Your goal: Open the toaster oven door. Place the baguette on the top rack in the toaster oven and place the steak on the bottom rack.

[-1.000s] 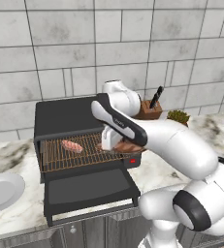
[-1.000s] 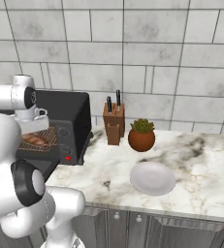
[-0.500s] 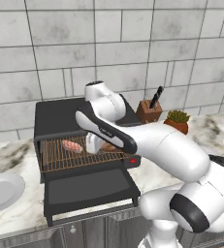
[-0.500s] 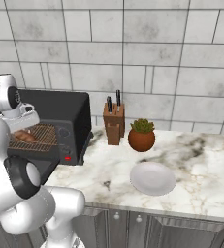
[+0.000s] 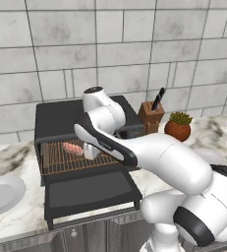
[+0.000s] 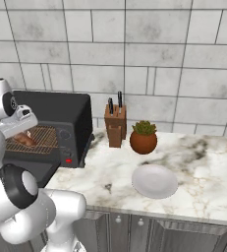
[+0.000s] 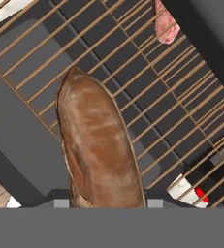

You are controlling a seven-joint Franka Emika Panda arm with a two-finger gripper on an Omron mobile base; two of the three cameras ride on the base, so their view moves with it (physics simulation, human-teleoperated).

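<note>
The black toaster oven (image 5: 61,115) (image 6: 61,113) stands on the counter with its door (image 5: 90,194) folded down flat in front. A copper wire rack (image 5: 61,160) shows inside the open mouth. The pink-red steak (image 5: 72,146) (image 7: 164,22) lies on the wires near the rack's left back, partly cut off by the oven's dark frame in the hand view. My gripper (image 5: 91,150) (image 6: 22,129) (image 7: 107,203) hangs over the rack just right of the steak, shut on the brown baguette (image 7: 96,140) (image 6: 25,141). The loaf sticks out ahead of the fingers above the wires.
A white plate (image 5: 2,194) sits left of the oven; another plate (image 6: 154,180) lies on the marble counter to the right. A knife block (image 5: 152,115) (image 6: 115,128) and a potted plant (image 5: 178,127) (image 6: 143,138) stand right of the oven by the tiled wall.
The arm has swung left along the rack with the baguette in its grip, from the oven's right end to just beside the steak. The steak and door have stayed put.
</note>
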